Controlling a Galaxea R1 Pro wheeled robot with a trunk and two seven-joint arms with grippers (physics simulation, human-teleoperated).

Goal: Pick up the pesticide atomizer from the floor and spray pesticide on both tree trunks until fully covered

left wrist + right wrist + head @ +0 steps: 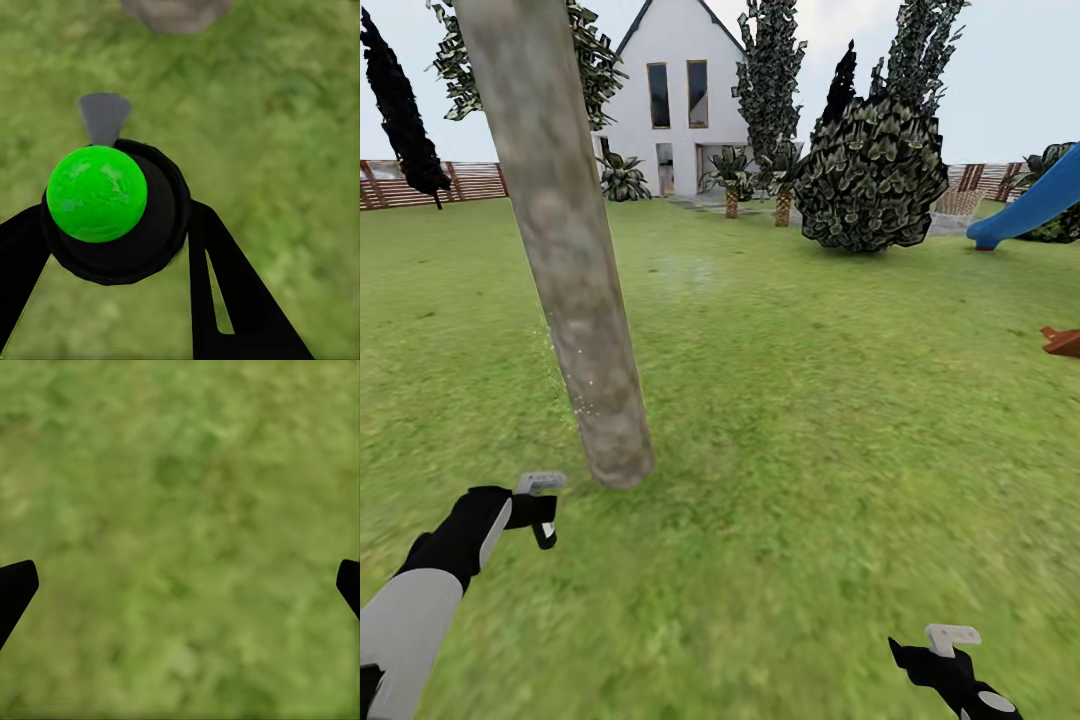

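Seen from the head camera, the tree trunk (565, 250) rises at about eleven o'clock, a leaning grey-brown column whose flared base meets the lawn (810, 400) just ahead of the left arm; a scatter of tiny white specks dots its lower left side; the left gripper (532, 512) sits at about eight o'clock, near the trunk's foot but apart from it, clamped around the pesticide atomizer (540, 497), the gripper's own light grey piece showing above the black body; in the left wrist view the atomizer (112, 214) is pressed between the two black fingers (225, 292), its round black end bearing a bright green spot, its grey nozzle aimed toward the trunk's base (176, 13); the right gripper (950, 650) hangs at about five o'clock over bare grass, and the right wrist view shows its fingertips (16, 585) spread far apart with nothing between them; farther off, a white house (680, 100) stands at twelve o'clock, a broad dark bush (870, 175) at one o'clock, a blue slide (1030, 205) at two o'clock, and a slatted brown fence (460, 182) at ten o'clock.
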